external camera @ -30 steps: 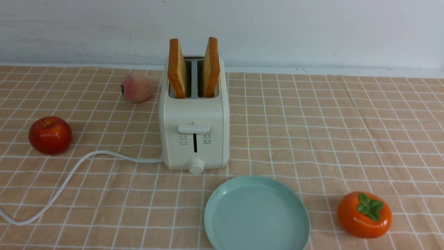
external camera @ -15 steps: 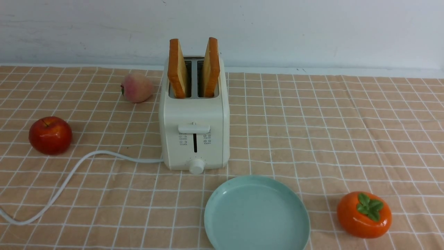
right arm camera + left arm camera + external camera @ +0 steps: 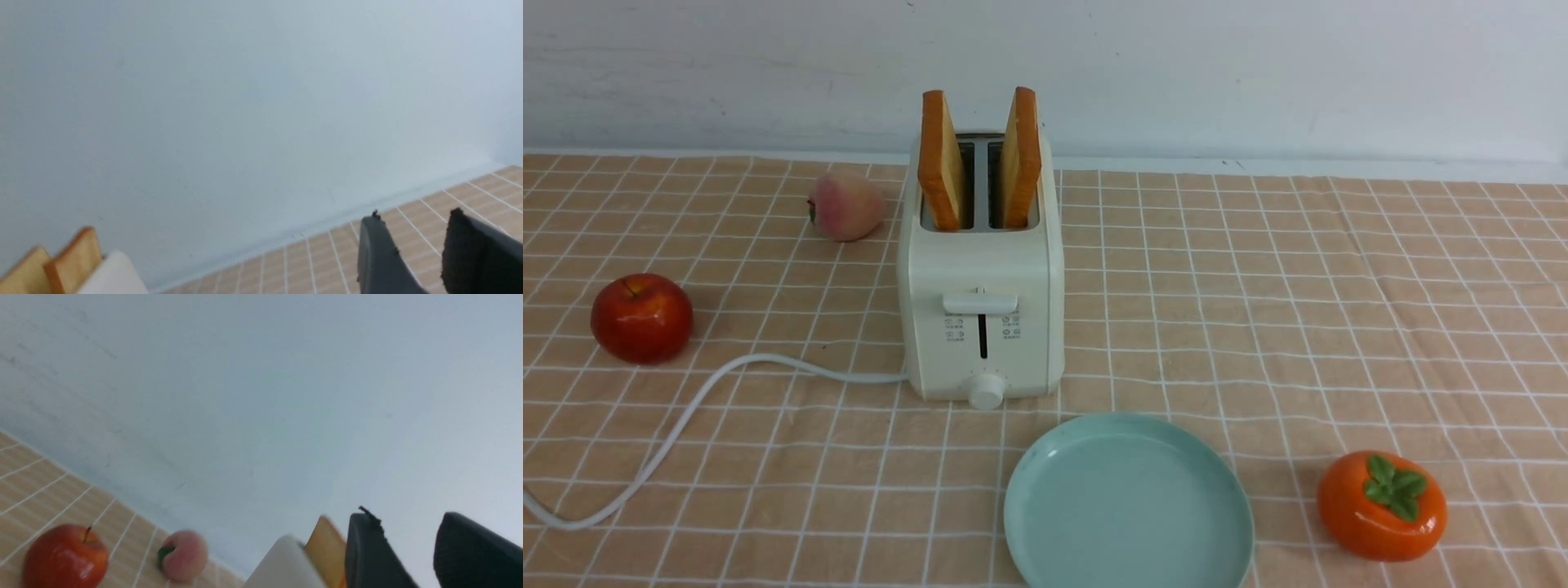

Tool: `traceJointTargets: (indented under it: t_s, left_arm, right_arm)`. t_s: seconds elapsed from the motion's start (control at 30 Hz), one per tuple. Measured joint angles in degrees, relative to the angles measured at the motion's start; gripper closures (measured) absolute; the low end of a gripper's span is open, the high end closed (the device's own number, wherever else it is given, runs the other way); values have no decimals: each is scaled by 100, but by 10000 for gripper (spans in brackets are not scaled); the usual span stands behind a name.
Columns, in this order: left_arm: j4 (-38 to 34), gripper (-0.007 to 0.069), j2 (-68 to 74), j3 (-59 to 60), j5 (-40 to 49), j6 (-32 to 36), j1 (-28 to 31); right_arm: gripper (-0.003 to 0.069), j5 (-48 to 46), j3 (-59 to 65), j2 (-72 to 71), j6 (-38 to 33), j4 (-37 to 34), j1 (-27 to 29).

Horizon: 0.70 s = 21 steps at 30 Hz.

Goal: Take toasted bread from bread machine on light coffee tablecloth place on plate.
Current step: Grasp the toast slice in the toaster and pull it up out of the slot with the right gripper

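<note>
Tablecloth (image 3: 1258, 286) carries bread machine (image 3: 980, 327); plate (image 3: 1127, 506) sits just in front, probably for a short drop-off. Toasted bread (image 3: 941, 159) stands popped up in both slots, easy to grab. Left gripper (image 3: 412, 559) and right gripper (image 3: 425, 261) have fingers partly apart, holding nothing.

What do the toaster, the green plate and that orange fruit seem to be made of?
Bread machine: probably matte cream plastic; smooth moulded corners. Plate: glazed ceramic or melamine; soft sheen. Orange fruit: likely a plastic or ceramic model, given its hard glossy highlights.
</note>
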<state>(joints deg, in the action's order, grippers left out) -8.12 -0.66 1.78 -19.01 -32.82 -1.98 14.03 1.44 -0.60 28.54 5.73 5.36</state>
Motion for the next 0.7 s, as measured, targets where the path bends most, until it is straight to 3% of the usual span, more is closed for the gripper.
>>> traceJointTargets:
  t_s: [0.13,0.33,0.47,0.63,0.7]
  left_arm:
    - [-72,388,0,-71,-420,-304,0]
    - [-91,388,356,-1637,372,-363,0]
    - [-91,388,1066,-3042,1552,10,0]
    - [-13,388,2426,-4631,4498,457,0]
    - [122,388,2843,-4761,5106,502,0]
  right_arm:
    - [419,279,-144,80,215,-127,0]
    - [419,-151,-1934,1150,568,24,0]
    - [419,-1149,-3344,1998,578,468,0]
    - [419,-3827,-5478,3770,566,884,0]
    - [419,-4462,-5791,4339,566,891,0]
